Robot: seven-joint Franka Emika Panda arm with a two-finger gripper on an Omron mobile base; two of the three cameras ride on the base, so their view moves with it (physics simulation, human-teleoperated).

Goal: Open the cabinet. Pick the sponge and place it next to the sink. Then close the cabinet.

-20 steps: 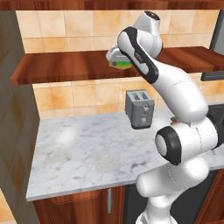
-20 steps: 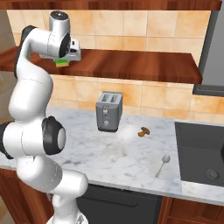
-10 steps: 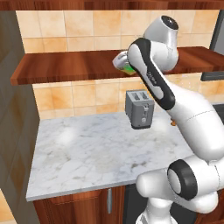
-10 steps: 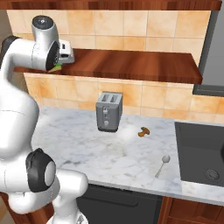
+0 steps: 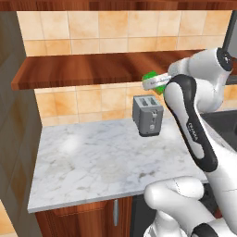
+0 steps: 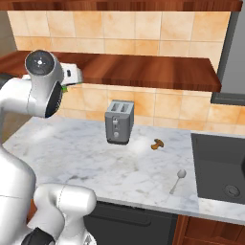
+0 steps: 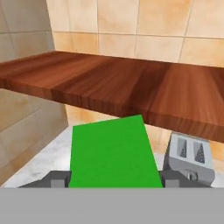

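1. the sponge [image 7: 111,151] is held in the claw [image 5: 156,83], whose fingers are closed against its two sides, as seen in the hand view.
2. over the last second the arm has swung from the left part of the cabinet [image 5: 92,69] shelf across towards the sink side. in the left base view the claw and the green sponge now hang just in front of the shelf's edge, above and a little right of the toaster [image 5: 147,115]; a second ago they were over the shelf plank further left.
3. the sponge is therefore judged to be off the shelf and in transit. the pick seems done, while the placing beside the sink [image 6: 221,165] and the closing of the cabinet are left.
4. the sink lies at the far right of the surface [image 6: 91,162], well apart from the claw, so a long carry across and down is still called for.
5. the sponge shows a flat, bright green, matte rectangular top; its yellow layer cannot be seen from here.
6. the shelf is a long plank of dark reddish-brown wood with visible grain and a squared front edge.
7. the surface is pale, veined marble, smooth and faintly glossy; the toaster is a boxy grey-silver metal body with two slots.
8. a small brown lump [image 6: 157,143] and a spoon [image 6: 178,180] lie on the surface between toaster and sink, and should be avoided when the sponge is set down.
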